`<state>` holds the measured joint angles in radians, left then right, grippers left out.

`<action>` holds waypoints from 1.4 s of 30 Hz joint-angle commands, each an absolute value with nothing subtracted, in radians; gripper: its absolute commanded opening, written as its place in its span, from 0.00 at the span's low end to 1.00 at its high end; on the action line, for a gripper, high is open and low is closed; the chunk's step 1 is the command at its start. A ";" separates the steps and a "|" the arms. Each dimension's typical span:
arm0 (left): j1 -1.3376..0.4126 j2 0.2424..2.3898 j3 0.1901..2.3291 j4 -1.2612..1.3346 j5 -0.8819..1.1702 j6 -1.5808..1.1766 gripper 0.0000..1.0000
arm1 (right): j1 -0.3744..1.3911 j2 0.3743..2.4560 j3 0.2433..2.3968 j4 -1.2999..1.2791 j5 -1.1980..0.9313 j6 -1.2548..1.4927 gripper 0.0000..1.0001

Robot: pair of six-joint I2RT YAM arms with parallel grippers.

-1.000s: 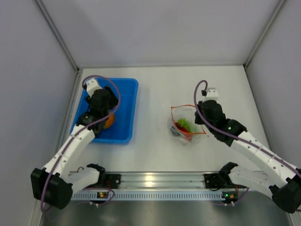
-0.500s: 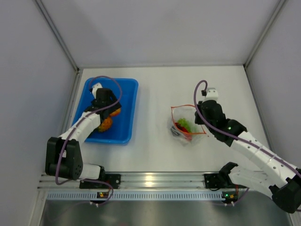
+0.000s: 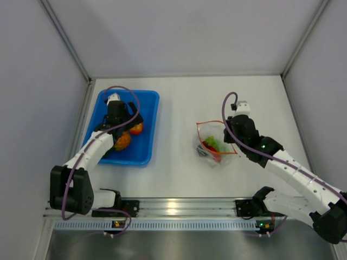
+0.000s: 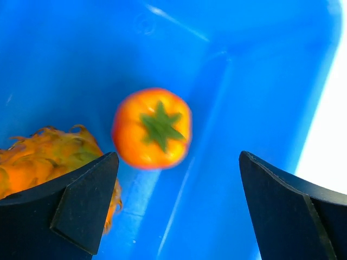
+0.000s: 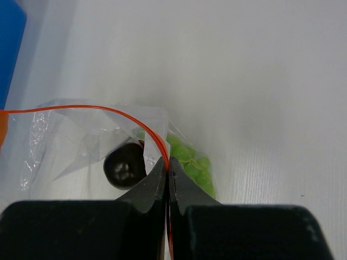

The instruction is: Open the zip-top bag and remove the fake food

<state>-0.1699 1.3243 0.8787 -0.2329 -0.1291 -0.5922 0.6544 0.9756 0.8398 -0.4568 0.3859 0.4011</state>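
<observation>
The left gripper (image 4: 179, 179) is hovering wide open and empty above a round orange plastic tomato (image 4: 152, 128) with a green star-shaped top. The tomato is lying loose on the floor of the blue rectangular plastic tray (image 4: 244, 81) beside a frilly orange-and-green plastic vegetable (image 4: 38, 162); the tray is apparently serving as the drop-off for whatever comes out of the bag. Across the white table (image 3: 179, 108), the right gripper (image 5: 168, 165) is pinching shut on the thin orange-red zip strip (image 5: 108, 111) of the clear, crinkly zip-top bag (image 5: 65, 146), seemingly holding its mouth up and open for the other arm. Inside the bag, a glossy dark purple-black piece (image 5: 123, 167) and a bunch of green grapes are waiting, so the job is looking only part done.
</observation>
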 commanded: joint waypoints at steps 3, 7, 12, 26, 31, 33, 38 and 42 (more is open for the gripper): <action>-0.164 1.204 0.928 -0.206 0.032 -0.563 0.98 | 0.666 0.973 0.903 -0.453 0.351 0.402 0.00; -0.172 1.166 0.966 -0.204 0.170 -0.551 0.98 | 0.667 0.968 0.911 -0.451 0.330 0.410 0.00; -0.276 1.125 1.014 -0.204 0.221 -0.548 0.98 | 0.666 0.963 0.923 -0.448 0.319 0.449 0.00; -0.811 1.189 1.221 -0.189 -0.069 -0.600 0.98 | 0.667 0.913 0.940 -0.456 0.288 0.515 0.00; -0.917 1.252 1.229 -0.081 -0.087 -0.679 0.91 | 0.667 0.893 0.923 -0.433 0.258 0.551 0.00; -0.949 1.290 1.230 -0.037 -0.087 -0.706 0.84 | 0.669 0.888 0.923 -0.431 0.255 0.560 0.00; -1.020 1.393 1.252 0.041 -0.074 -0.753 0.41 | 0.669 0.870 0.922 -0.431 0.250 0.574 0.00; -1.043 1.454 1.246 0.078 -0.055 -0.768 0.06 | 0.669 0.851 0.917 -0.433 0.252 0.584 0.00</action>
<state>-1.0271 1.4330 1.2110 -0.0338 -0.0654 -0.7410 0.6544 0.8845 0.8982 -0.4644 0.2592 0.5610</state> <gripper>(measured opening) 0.100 0.006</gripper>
